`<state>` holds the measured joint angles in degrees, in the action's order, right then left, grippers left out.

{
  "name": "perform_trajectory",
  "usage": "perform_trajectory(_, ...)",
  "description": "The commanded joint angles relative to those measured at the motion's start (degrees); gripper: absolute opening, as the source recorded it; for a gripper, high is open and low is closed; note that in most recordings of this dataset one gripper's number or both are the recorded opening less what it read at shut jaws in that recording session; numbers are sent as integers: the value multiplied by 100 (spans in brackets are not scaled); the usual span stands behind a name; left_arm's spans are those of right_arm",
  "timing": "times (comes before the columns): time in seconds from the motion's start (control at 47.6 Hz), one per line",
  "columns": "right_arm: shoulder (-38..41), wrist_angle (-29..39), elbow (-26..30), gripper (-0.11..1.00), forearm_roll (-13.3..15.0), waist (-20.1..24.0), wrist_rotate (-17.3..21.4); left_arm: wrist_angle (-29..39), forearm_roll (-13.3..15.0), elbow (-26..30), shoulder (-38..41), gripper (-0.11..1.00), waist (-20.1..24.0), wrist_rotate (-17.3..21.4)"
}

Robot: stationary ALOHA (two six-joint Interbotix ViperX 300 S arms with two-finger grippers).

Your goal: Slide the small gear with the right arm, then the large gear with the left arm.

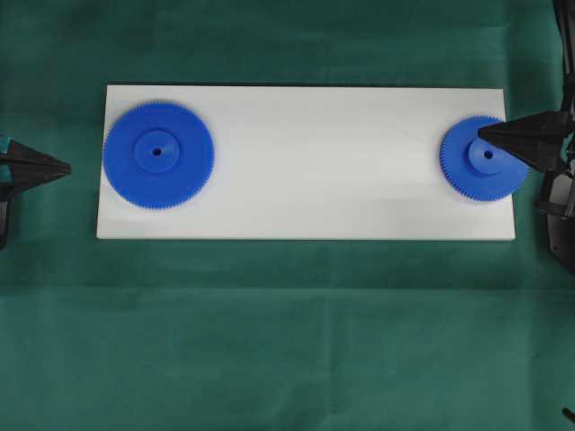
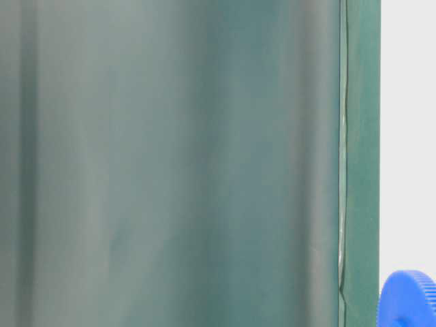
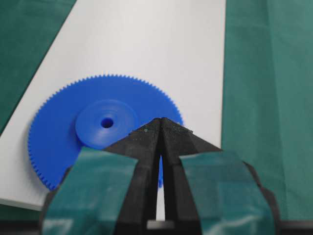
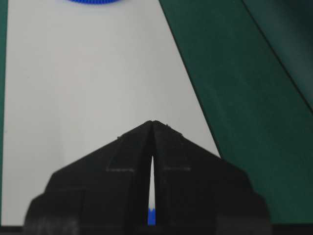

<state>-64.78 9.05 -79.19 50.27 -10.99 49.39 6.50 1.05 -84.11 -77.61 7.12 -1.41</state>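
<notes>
Seen from overhead, the right gripper [image 1: 482, 134] is a black, tapered wedge reaching in over the right end of a white board [image 1: 305, 162]. Its two fingers are pressed together into a single point with nothing between them. That point sits over the small gear [image 1: 476, 166], near the gear's raised hub. In the right wrist view the same closed wedge [image 4: 153, 122] fills the lower frame, with a sliver of blue toothed rim showing through the narrow slit between the fingers.

The small gear is a bright blue plastic disc with fine teeth around its edge, a raised round hub and a centre hole. It lies flat at the board's right end, its rim close to the right edge.

The left gripper [image 1: 63, 166] is also a black point, fingers closed and empty, with teal patches behind the tip. It hangs over the green cloth [image 1: 269, 341] just off the board's left edge, apart from the large gear [image 1: 158, 154]. In the left wrist view the gripper's tip [image 3: 160, 120] overlaps the near rim of the large gear [image 3: 63, 132].

The large gear is a wider blue toothed disc with the same hub and hole, lying flat at the board's left end.

The board is smooth, matte, rectangular, resting on the slightly wrinkled green cloth.
</notes>
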Motion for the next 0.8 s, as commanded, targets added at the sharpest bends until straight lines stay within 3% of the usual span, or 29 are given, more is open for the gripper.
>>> perform_trajectory(0.0,70,-53,193,50,9,18,0,-18,-18,70,70,-1,0,9)
perform_trajectory(0.777,272,-642,-132,50,44,237,-97,-44,-9,53,79,-1,-9,-9)
